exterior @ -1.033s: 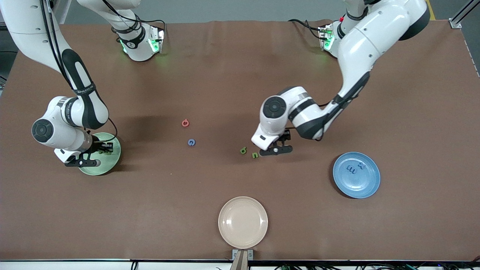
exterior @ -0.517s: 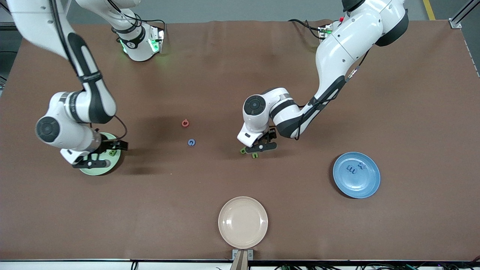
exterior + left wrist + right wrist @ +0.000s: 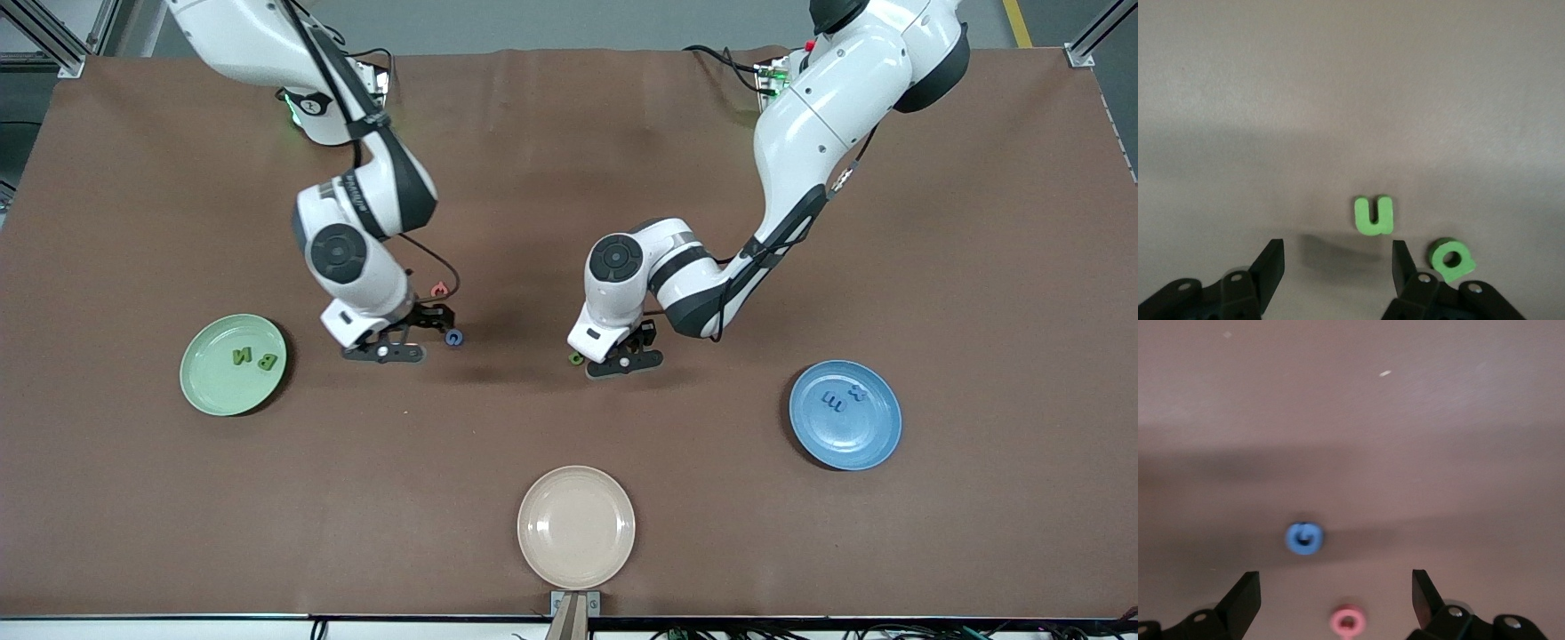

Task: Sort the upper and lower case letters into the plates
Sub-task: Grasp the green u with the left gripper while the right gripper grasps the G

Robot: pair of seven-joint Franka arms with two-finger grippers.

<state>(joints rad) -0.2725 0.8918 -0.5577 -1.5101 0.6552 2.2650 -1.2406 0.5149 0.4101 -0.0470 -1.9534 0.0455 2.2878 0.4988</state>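
- Left gripper (image 3: 1331,267) is low over the worktop (image 3: 569,178), jaws partly open, nothing between them.
- The green "u" (image 3: 1373,215) lies just ahead of the jaws, off-centre toward one finger; the green "a" (image 3: 1451,259) sits outside that finger.
- Right gripper (image 3: 1336,597) hovers with jaws spread wide and empty; the blue letter (image 3: 1304,538) lies ahead, slightly off-centre, and the red letter (image 3: 1347,622) sits between the jaws.
- Already sorted: two letters in the light green plate (image 3: 197,391), two in the blue plate (image 3: 876,444).
- My call: each arm takes its own nearest letter.
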